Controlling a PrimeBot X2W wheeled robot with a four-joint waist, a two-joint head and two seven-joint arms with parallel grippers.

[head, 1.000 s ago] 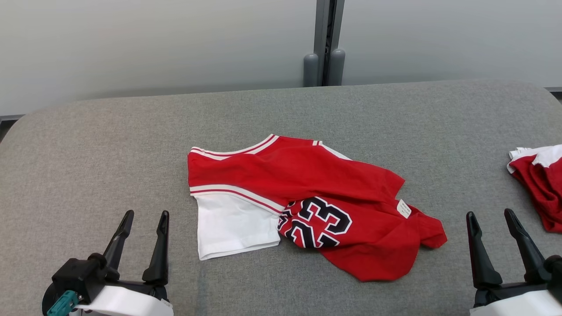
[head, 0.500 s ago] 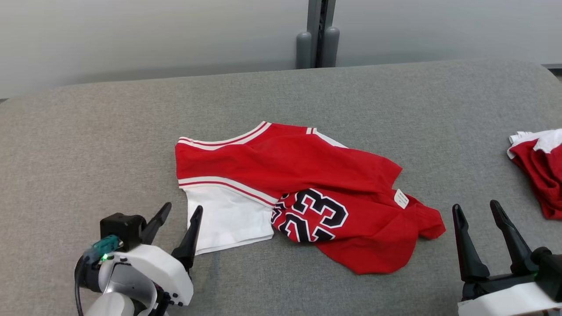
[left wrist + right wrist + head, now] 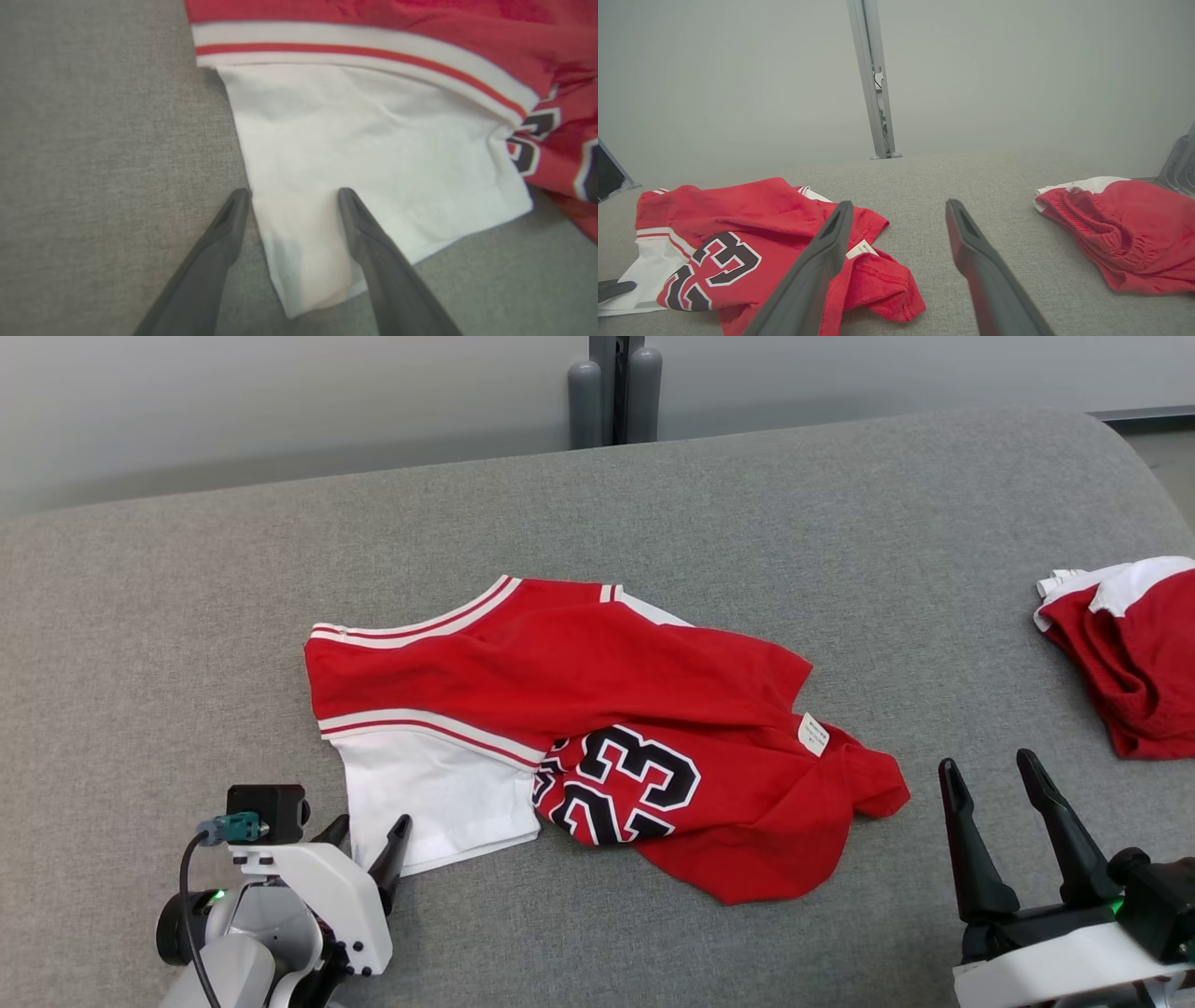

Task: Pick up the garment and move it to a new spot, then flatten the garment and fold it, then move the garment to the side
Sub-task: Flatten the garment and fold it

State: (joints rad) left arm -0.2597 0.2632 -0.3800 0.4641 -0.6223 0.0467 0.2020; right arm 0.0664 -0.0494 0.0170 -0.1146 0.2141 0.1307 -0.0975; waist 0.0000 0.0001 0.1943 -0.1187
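Observation:
The garment (image 3: 607,681) is a red jersey with a black "23", white-striped trim and a white sleeve (image 3: 439,798). It lies crumpled in the middle of the grey padded surface (image 3: 168,616). My left gripper (image 3: 367,831) is open and tilted down at the sleeve's near-left corner. In the left wrist view that gripper (image 3: 293,192) has one finger on the grey cloth and the other over the white sleeve (image 3: 364,140). My right gripper (image 3: 988,762) stands open and empty, to the right of the jersey's red hem. In the right wrist view this gripper (image 3: 900,204) points past the garment (image 3: 738,219).
A second red and white garment (image 3: 1130,663) lies bunched at the surface's right edge, also seen as a red heap (image 3: 1115,228) in the right wrist view. Two grey posts (image 3: 614,387) stand behind the far edge against a pale wall. Bare grey cloth surrounds the jersey.
My left gripper has moved forward and right, tipping down onto the white sleeve's corner. The head camera has turned, so the whole scene has slid left and up. The right gripper has held still.

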